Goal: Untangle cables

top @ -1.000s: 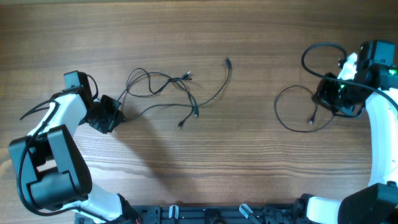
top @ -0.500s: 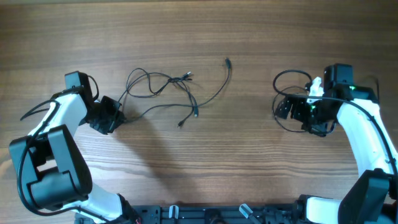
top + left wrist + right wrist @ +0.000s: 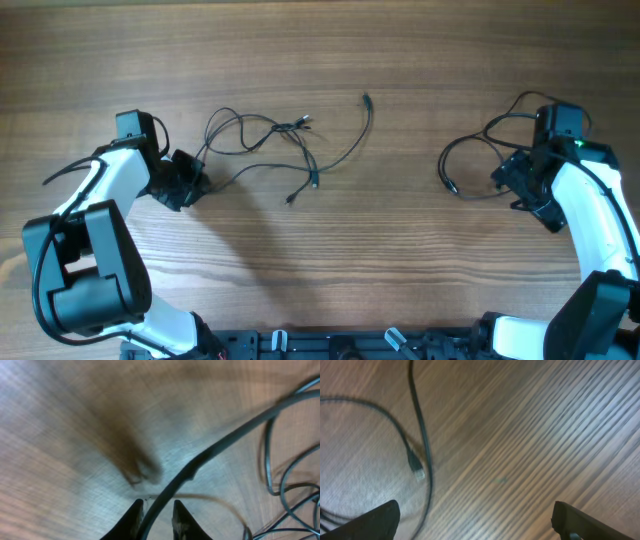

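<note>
Straddling a cable (image 3: 235, 432), left gripper (image 3: 155, 516) hangs low.

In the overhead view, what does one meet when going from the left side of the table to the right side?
Left gripper → tangled cables → separate cable loop → right gripper, its fingers wide apart.

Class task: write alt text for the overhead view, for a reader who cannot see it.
From above, a tangle of thin black cables lies left of centre on a wooden table, with the left gripper at its left end. A separate looped cable lies to the right, the right gripper beside it.
</note>
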`<state>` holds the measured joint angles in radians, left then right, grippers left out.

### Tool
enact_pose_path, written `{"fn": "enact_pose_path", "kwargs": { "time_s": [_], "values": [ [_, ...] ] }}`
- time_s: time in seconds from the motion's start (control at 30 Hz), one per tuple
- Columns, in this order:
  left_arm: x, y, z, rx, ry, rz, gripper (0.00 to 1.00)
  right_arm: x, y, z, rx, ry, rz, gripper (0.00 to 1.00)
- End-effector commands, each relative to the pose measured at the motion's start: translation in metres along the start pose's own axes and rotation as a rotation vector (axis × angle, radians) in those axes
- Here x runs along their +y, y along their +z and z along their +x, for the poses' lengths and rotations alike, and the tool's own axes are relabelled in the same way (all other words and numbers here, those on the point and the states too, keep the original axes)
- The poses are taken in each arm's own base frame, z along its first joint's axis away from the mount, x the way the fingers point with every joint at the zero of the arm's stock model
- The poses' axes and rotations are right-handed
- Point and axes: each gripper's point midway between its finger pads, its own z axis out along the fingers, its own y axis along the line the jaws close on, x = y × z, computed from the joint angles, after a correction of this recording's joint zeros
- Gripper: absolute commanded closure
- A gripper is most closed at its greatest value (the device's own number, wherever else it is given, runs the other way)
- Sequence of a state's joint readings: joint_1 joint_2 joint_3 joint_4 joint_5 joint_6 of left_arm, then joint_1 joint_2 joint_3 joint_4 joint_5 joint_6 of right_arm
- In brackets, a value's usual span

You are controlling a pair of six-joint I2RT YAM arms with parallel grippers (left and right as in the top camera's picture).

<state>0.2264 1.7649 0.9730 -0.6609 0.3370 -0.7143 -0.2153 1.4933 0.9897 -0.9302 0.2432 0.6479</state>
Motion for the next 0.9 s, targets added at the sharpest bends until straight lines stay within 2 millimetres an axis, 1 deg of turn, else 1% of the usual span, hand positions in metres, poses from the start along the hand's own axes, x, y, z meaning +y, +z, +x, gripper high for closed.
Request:
{"fn": "enact_pose_path", "kwargs": {
  "time_s": [0.0, 0.03, 0.07, 0.1, 0.2, 0.27, 0.33, 0.43, 0.57, 0.67, 0.73, 0.77, 0.87],
  "values": [
    [-0.012, -0.003, -0.005, -0.039, 0.029, 0.033, 0.63, -0.008, 0.003, -0.013, -0.048, 0.023, 0.036, 0.0],
    [-0.014, -0.004, -0.006, -0.047, 0.033, 0.041, 0.55, -0.006, 0.003, -0.017, -0.062, -0.01, 0.026, 0.0],
    [-0.015, -0.004, -0.008, -0.052, 0.035, 0.046, 0.43, -0.001, 0.004, -0.02, -0.072, -0.04, 0.005, 0.0],
    [-0.017, -0.004, -0.009, -0.057, 0.038, 0.052, 0.36, 0.003, 0.005, -0.02, -0.073, -0.045, -0.016, 0.0],
    [-0.018, -0.004, -0.012, -0.072, 0.042, 0.056, 0.23, 0.019, 0.011, -0.01, -0.031, -0.049, -0.107, 0.0],
    [-0.019, -0.004, -0.013, -0.077, 0.044, 0.056, 0.17, 0.022, 0.016, -0.005, -0.022, -0.048, -0.127, 0.0],
    [-0.02, -0.004, -0.014, -0.08, 0.045, 0.06, 0.14, 0.022, 0.021, -0.004, -0.033, -0.064, -0.131, 0.0],
    [-0.021, -0.005, -0.015, -0.085, 0.047, 0.064, 0.1, 0.025, 0.029, -0.006, -0.069, -0.131, -0.145, 0.0],
    [-0.022, -0.005, -0.016, -0.089, 0.049, 0.068, 0.07, 0.029, 0.04, -0.007, -0.119, -0.25, -0.161, 0.0],
    [-0.022, -0.005, -0.016, -0.089, 0.049, 0.068, 0.06, 0.029, 0.05, -0.003, -0.146, -0.354, -0.163, 0.0],
    [-0.023, -0.005, -0.017, -0.093, 0.051, 0.072, 0.05, 0.029, 0.058, -0.001, -0.178, -0.389, -0.168, 0.01],
    [-0.023, -0.005, -0.017, -0.094, 0.052, 0.073, 0.05, 0.03, 0.059, -0.002, -0.192, -0.392, -0.174, 0.01],
    [-0.025, -0.005, -0.019, -0.1, 0.055, 0.079, 0.03, 0.033, 0.061, -0.006, -0.224, -0.385, -0.187, 0.11]
  ]
}}
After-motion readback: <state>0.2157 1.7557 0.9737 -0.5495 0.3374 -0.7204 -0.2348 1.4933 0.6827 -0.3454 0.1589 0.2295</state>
